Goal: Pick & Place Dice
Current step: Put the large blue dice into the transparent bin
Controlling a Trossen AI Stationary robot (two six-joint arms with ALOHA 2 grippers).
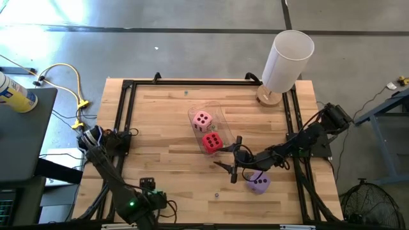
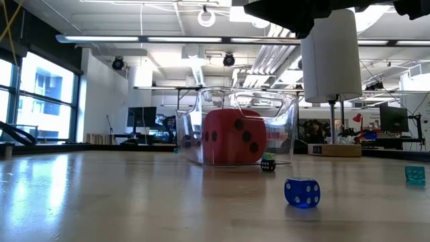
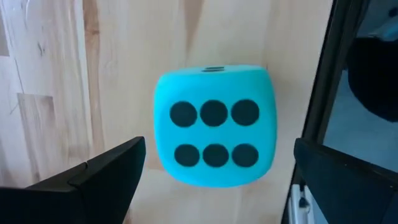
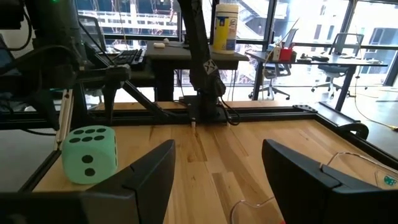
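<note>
A clear bin (image 1: 220, 118) lies at the table's middle with the pink die (image 1: 202, 119) and the red die (image 1: 212, 142) inside; the red die (image 2: 234, 138) fills the bin in the low view. The purple die (image 1: 258, 183) rests on the table near the right arm. My right gripper (image 1: 230, 158) hovers open between bin and purple die, touching nothing. My left gripper (image 1: 149, 190) is at the near left, covering the green die from above. Its open fingers (image 3: 112, 168) stand on either side of the green die (image 3: 214, 134), six pips up. The green die (image 4: 90, 154) sits flat on the wood.
A white cylinder lamp (image 1: 284, 64) on a wooden base stands at the far right corner. Black rails (image 1: 124, 115) frame the tabletop. Small dice lie on the near table: a blue one (image 2: 302, 191), a dark one (image 2: 268, 163) and a teal one (image 2: 414, 173).
</note>
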